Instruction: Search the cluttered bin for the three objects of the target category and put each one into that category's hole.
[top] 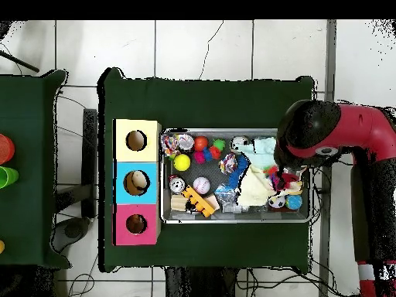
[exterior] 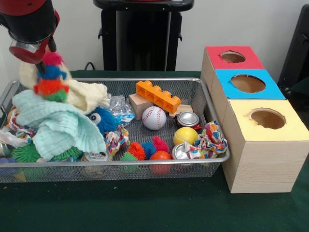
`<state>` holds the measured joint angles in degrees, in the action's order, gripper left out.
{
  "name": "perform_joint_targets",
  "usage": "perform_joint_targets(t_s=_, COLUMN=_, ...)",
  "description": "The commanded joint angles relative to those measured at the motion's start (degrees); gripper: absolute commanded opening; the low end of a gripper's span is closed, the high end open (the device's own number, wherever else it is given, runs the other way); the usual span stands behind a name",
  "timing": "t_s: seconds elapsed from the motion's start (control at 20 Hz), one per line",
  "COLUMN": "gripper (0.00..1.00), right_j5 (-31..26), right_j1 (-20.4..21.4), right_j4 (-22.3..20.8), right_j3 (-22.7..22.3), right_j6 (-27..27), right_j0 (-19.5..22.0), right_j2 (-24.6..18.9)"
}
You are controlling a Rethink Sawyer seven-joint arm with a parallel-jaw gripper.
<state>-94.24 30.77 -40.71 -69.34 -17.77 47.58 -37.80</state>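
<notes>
My gripper (exterior: 44,58) hangs over the left end of the wire bin (exterior: 203,96), shut on a stacked spiky toy (exterior: 51,79) of pink, blue, orange and green tufts. The toy hangs just above a cream cloth (exterior: 89,94) and a mint cloth (exterior: 53,123). In the overhead view the arm (top: 313,135) covers the bin's right end and hides the gripper. To the right of the bin in the front view stands a wooden box with a red hole (exterior: 232,56), a blue hole (exterior: 247,83) and a yellow hole (exterior: 268,118).
The bin also holds a baseball (exterior: 154,118), a yellow ball (exterior: 185,136), an orange ball (exterior: 160,157), an orange brick (exterior: 158,96), a wooden block (exterior: 139,104), two metal tins (exterior: 187,119), a blue furry toy (exterior: 102,120) and patterned fabric (exterior: 211,137).
</notes>
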Motion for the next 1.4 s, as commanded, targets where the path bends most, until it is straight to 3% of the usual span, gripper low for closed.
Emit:
perform_joint_targets(t_s=0.05, gripper=1.00, right_j5=3.0, right_j1=-0.1, right_j4=-2.0, right_j3=-3.2, right_j6=11.6, right_j0=0.6, right_j2=-0.9)
perform_joint_targets(t_s=0.5, gripper=1.00, right_j5=3.4, right_j1=0.2, right_j4=-0.9, right_j3=-4.5, right_j6=10.6, right_j0=0.8, right_j2=-1.2)
perform_joint_targets(t_s=0.65, gripper=1.00, right_j5=4.8, right_j1=0.5, right_j4=0.1, right_j3=-6.8, right_j6=8.2, right_j0=0.6, right_j2=-1.2)
perform_joint_targets(t_s=0.9, gripper=1.00, right_j5=16.0, right_j1=0.6, right_j4=2.1, right_j3=-16.3, right_j6=-5.4, right_j0=-1.1, right_j2=-0.3)
perform_joint_targets(t_s=1.15, gripper=1.00, right_j5=22.3, right_j1=-1.0, right_j4=3.4, right_j3=-19.0, right_j6=-12.4, right_j0=-3.2, right_j2=1.4)
perform_joint_targets(t_s=1.4, gripper=1.00, right_j5=33.9, right_j1=-2.9, right_j4=6.1, right_j3=-22.4, right_j6=-23.3, right_j0=-6.6, right_j2=4.0)
